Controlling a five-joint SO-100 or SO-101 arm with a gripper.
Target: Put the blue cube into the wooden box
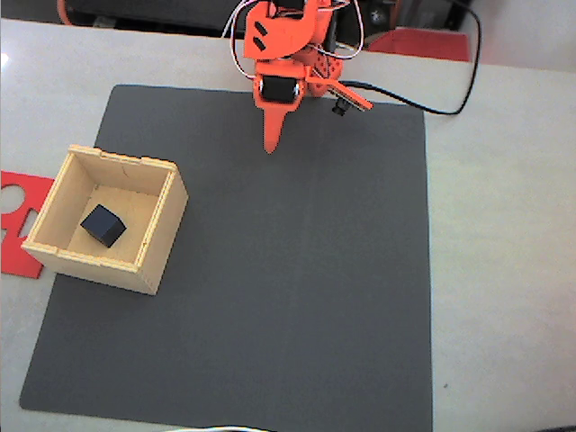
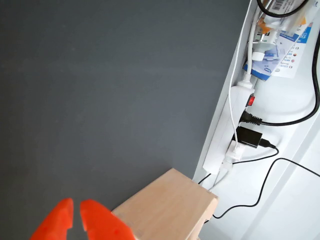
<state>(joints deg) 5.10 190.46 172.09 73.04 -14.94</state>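
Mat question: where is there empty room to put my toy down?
The dark mat is bare across its middle, right side and bottom edge, from the wooden box over to the pale table. It is crowded at left, where the box holds the blue cube, and at the top, under the orange tool.

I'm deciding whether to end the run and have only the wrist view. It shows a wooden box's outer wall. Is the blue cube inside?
Observer: Yes. In the fixed view the blue cube sits on the floor of the wooden box.
Operator: Is the gripper over the box?
Observer: No. The gripper is near the top edge of the dark mat, well right of the box.
Operator: Anything beside the box?
Observer: A flat red sheet lies just left of it.
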